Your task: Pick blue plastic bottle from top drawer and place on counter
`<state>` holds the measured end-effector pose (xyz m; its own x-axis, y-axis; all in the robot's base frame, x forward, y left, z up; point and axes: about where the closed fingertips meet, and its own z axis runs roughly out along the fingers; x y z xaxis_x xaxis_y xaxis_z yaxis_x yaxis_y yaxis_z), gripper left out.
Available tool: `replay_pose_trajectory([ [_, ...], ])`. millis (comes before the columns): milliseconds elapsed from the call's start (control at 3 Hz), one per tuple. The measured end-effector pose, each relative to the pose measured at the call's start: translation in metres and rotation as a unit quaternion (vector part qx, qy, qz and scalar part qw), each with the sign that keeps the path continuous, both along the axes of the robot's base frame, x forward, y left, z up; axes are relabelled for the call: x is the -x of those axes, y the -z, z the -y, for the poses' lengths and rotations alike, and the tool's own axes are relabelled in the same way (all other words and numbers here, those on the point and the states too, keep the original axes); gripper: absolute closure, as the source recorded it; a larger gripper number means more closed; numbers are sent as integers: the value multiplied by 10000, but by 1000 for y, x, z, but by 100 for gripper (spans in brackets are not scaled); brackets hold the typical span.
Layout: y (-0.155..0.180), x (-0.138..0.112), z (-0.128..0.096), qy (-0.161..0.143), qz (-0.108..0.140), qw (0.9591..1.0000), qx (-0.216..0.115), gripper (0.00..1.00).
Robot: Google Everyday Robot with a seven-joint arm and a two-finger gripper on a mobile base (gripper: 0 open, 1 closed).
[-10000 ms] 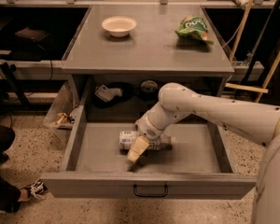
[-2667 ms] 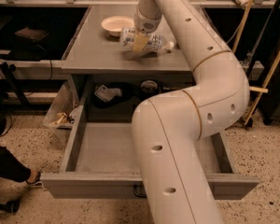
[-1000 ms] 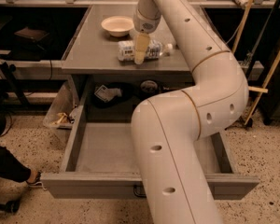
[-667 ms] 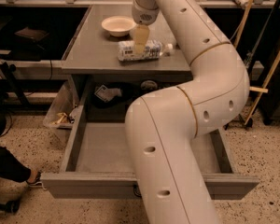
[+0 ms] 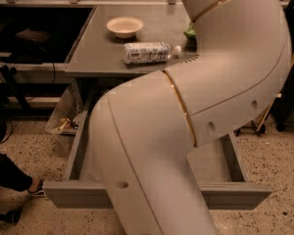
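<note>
The blue plastic bottle [image 5: 148,52] lies on its side on the grey counter [image 5: 100,48], white cap pointing right, in front of the bowl. Nothing holds it. The top drawer [image 5: 78,196] stands pulled open below the counter; most of its inside is hidden behind my arm [image 5: 186,131], which fills the middle and right of the view. My gripper is out of view, past the top edge of the picture.
A cream bowl [image 5: 125,26] sits on the counter behind the bottle. A sliver of the green snack bag [image 5: 189,32] shows beside my arm. A person's dark leg and shoe [image 5: 19,180] are at the lower left on the speckled floor.
The gripper has let go of the bottle and lifted out of the picture. The bottle now lies alone on the counter. My arm has swung closer and covers more of the view.
</note>
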<state>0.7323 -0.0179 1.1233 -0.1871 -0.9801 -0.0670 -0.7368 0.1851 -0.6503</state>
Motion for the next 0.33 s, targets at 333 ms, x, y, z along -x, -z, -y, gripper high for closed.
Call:
replay_pose_trajectory([
  [333, -27, 4, 5, 142, 344, 9993, 92, 0],
])
